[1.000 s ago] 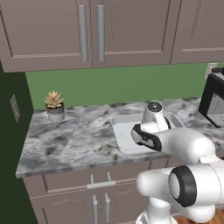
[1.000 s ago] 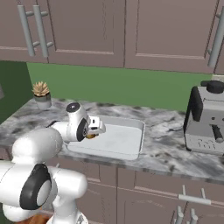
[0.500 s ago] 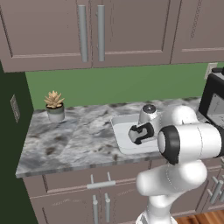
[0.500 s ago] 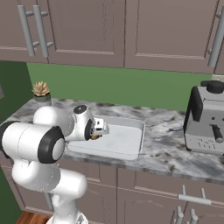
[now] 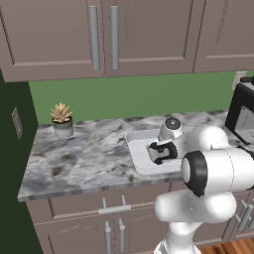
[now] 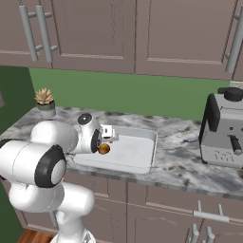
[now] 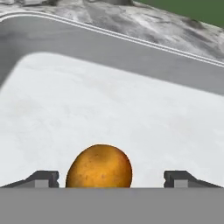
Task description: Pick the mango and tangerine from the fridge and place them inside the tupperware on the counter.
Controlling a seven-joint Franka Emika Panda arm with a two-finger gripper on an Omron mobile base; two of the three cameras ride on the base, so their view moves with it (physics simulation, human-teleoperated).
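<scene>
The tupperware (image 5: pixel 141 161) (image 6: pixel 134 150) (image 7: pixel 109 105), pale and shallow, lies on the marbled counter (image 5: pixel 84 158) (image 6: pixel 180 161). My gripper (image 5: pixel 158 152) (image 6: pixel 105 145) (image 7: pixel 111 179) hangs low over its near end and is open. An orange-yellow oval fruit, seemingly the mango (image 7: pixel 99 168) (image 6: pixel 104 149), sits on the container's floor between my fingertips (image 7: pixel 43 178), with a clear gap on each side. The tangerine and the fridge are out of view.
A small potted succulent (image 5: pixel 62 119) (image 6: pixel 45 100) stands at the counter's left end. A silver coffee machine (image 6: pixel 225 126) (image 5: pixel 243 111) stands at the right. Taupe wall cabinets (image 5: pixel 104 37) hang above, and drawers with silver handles (image 5: pixel 113 210) run below the counter.
The fingers have spread apart and let go of the fruit, which now rests in the tupperware. The arm's elbow has risen; the hand has stayed over the container.
</scene>
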